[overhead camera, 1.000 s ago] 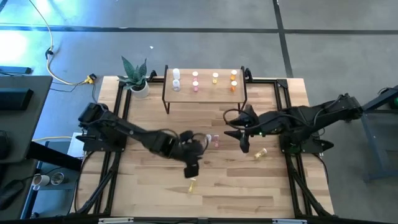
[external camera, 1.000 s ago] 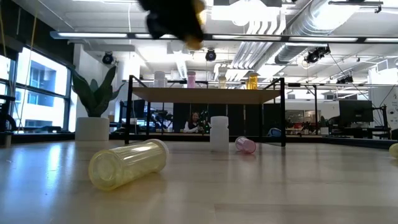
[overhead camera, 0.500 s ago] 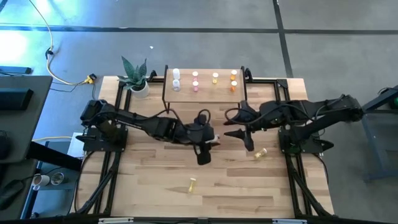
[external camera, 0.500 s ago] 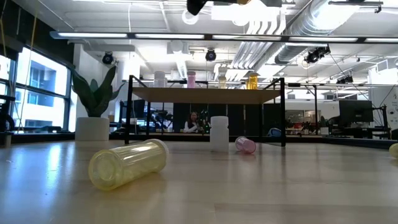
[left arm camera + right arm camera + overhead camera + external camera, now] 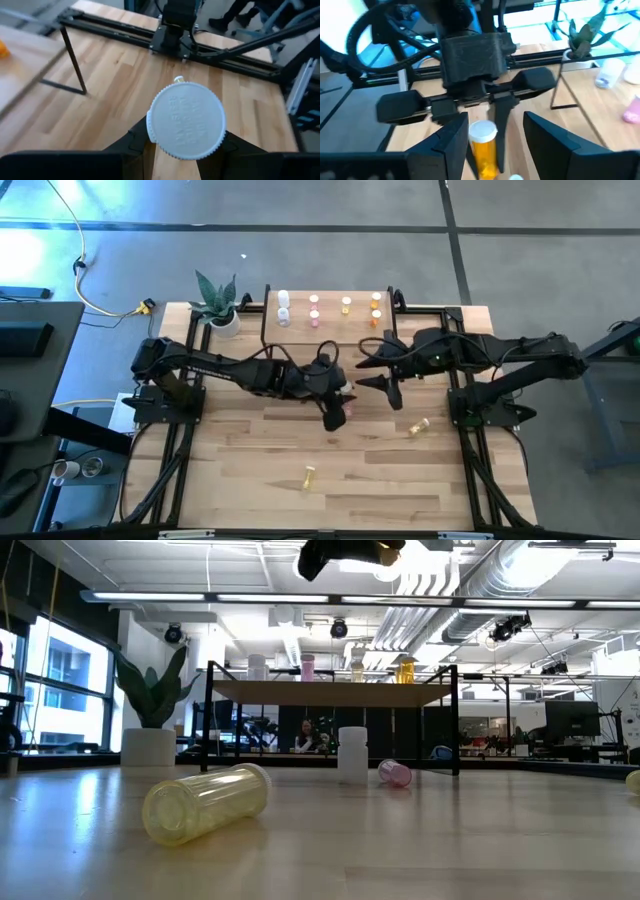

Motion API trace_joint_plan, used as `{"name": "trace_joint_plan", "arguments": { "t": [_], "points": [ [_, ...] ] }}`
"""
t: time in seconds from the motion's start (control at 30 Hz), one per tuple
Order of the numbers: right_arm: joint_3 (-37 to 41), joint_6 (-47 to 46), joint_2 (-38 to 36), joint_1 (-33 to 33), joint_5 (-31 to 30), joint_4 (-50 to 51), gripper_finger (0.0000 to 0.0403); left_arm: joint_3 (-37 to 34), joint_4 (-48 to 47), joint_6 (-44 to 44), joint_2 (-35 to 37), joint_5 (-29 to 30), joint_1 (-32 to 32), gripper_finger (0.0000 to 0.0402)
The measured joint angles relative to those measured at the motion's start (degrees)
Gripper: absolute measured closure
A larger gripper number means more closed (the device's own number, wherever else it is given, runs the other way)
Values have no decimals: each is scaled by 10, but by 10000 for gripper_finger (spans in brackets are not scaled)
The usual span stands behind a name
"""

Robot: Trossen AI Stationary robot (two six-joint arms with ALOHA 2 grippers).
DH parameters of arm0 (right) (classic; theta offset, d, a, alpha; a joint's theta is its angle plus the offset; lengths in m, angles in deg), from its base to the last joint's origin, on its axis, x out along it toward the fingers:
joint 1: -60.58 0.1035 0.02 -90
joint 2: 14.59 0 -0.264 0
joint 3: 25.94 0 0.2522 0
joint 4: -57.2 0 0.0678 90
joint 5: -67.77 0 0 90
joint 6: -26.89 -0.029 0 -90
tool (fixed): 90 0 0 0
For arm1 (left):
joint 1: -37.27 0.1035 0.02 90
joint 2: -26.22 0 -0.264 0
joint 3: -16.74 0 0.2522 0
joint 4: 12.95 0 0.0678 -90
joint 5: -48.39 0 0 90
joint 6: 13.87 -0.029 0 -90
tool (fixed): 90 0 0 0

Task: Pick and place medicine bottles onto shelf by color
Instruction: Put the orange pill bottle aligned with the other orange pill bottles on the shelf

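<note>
left hand (image 5: 335,416): raised over mid-table, closed on an orange bottle (image 5: 483,148); white cap (image 5: 185,120) seen end-on between the fingers (image 5: 134,145) in the left wrist view
right hand (image 5: 392,393): fingers (image 5: 442,143) spread wide, nothing held; just beside the left hand, facing it
shelf (image 5: 330,326): beyond both hands, at the far side of the table (image 5: 240,470); white, pink, yellow and orange bottles standing on it in color groups
yellow bottle (image 5: 308,477): lying on its side, near side of the left hand, well apart
second yellow bottle (image 5: 418,426): lying near the right hand, on its near side
white bottle (image 5: 352,754): upright, in front of the shelf
pink bottle (image 5: 394,774): on its side, just beside the white bottle
plant (image 5: 217,304): potted, beside the shelf's left end
</note>
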Motion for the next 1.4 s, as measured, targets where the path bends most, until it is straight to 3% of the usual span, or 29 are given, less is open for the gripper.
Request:
{"name": "trace_joint_plan", "arguments": {
  "t": [0.2,0.63,1.07,1.4],
  "points": [
    [0,14,13,-39,42,-30,222,0,-5,46,0,-72,19,305],
    [0,-5,55,-49,100,20,222,-1,-42,46,0,-95,21,306],
    [0,-42,92,-48,158,-11,222,-1,-59,46,0,-125,21,306],
    [0,-88,115,-43,199,-26,222,-1,-77,46,0,-202,21,306]
  ]
}}
